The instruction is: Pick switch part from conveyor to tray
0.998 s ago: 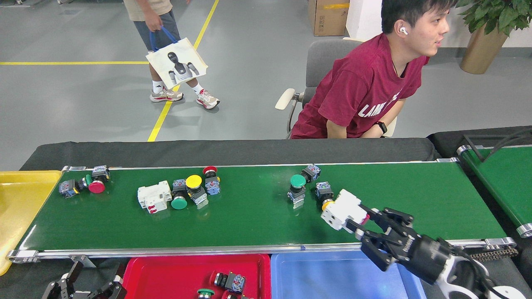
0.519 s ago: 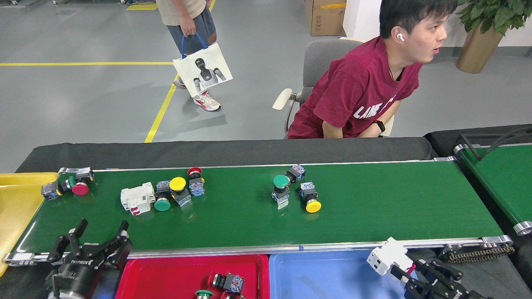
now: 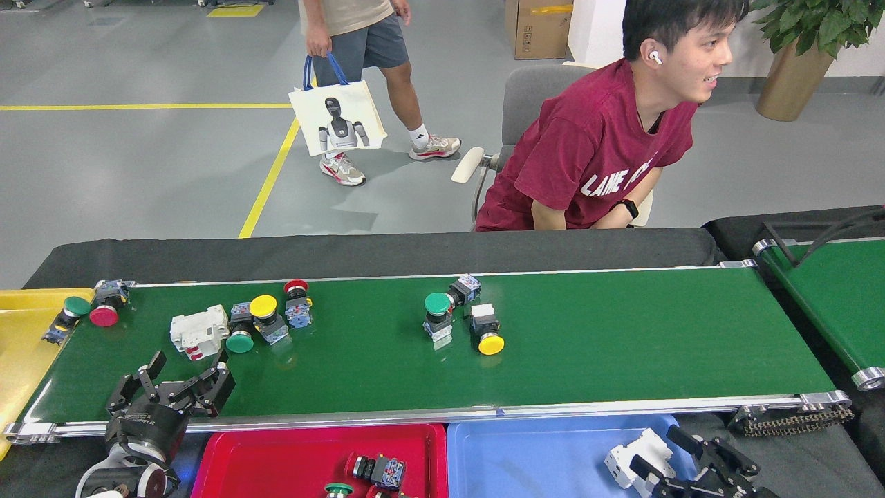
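Observation:
The conveyor [image 3: 622,346] carries several switch parts. A white breaker [image 3: 200,330] lies at the left beside green [image 3: 240,341], yellow [image 3: 263,306] and red [image 3: 296,286] push buttons. A green button [image 3: 437,304] and a yellow one [image 3: 491,343] lie mid-belt. Two more parts, green [image 3: 76,306] and red [image 3: 104,316], sit at the belt's left end. My right gripper [image 3: 657,460] is open at a white switch part [image 3: 630,460] low over the blue tray [image 3: 539,456]. My left gripper [image 3: 181,379] stands open at the belt's near rail, just below the white breaker.
A red tray [image 3: 228,456] holds a few button switches [image 3: 377,470]. A yellow tray [image 3: 21,339] sits past the belt's left end. A second green belt [image 3: 836,290] runs at the right. A seated person [image 3: 601,152] is behind the conveyor; another walks past.
The belt has carried the parts leftward. My right gripper brought the white part off the belt and down over the blue tray. My left gripper moved to the near rail.

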`<act>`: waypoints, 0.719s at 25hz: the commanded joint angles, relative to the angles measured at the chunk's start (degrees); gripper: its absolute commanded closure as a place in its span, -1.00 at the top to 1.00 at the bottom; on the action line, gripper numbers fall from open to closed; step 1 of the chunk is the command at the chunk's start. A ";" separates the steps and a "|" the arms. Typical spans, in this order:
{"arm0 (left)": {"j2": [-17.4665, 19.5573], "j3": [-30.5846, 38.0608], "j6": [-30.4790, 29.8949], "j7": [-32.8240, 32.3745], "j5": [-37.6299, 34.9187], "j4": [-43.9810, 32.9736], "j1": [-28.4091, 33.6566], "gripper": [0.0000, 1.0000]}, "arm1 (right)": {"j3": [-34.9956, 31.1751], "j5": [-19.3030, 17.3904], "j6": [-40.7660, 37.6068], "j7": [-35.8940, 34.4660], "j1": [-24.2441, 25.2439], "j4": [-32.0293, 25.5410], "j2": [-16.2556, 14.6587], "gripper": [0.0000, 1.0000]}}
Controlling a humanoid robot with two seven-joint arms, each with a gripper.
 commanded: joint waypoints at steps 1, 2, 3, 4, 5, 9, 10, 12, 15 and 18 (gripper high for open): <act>1.89 -2.03 4.69 0.95 -0.11 2.54 -2.61 0.97 | -0.44 1.59 -0.87 0.04 -2.95 -1.60 1.41 0.97; 2.76 -3.35 6.88 0.95 -0.11 4.91 -3.92 0.97 | -0.44 3.70 -0.87 0.04 -5.23 -1.60 2.20 0.97; 3.29 -4.23 8.46 1.48 -0.11 7.02 -5.24 0.95 | -0.17 5.90 -0.87 0.04 -7.16 -1.43 2.90 0.97; 3.64 -4.66 9.69 2.44 -0.11 8.86 -6.38 0.92 | -0.09 7.65 1.84 0.04 -8.75 -1.25 4.13 0.97; 3.82 -4.84 10.49 3.50 -0.11 10.27 -7.18 0.87 | -0.09 9.15 5.02 0.04 -9.89 -0.90 5.28 0.97; 4.44 -5.19 11.45 9.04 -0.02 17.22 -10.69 -0.02 | 1.50 17.06 19.43 -0.22 -14.38 2.70 8.97 0.97; 4.52 -5.02 11.54 10.36 -0.02 18.45 -11.31 -0.21 | 2.29 18.03 22.68 -0.40 -15.25 4.11 9.06 0.97; 4.70 -5.02 12.07 12.20 0.07 19.77 -11.84 -0.47 | 3.96 19.70 29.62 -0.92 -16.48 5.60 8.53 0.97; 4.79 -5.11 12.51 12.38 0.07 19.86 -11.75 -0.64 | 4.31 20.23 34.37 -2.42 -15.78 5.43 8.53 0.97; 4.96 -5.02 12.42 12.47 0.15 19.86 -11.57 -0.74 | 4.05 20.14 34.72 -4.35 -11.74 2.88 6.16 0.97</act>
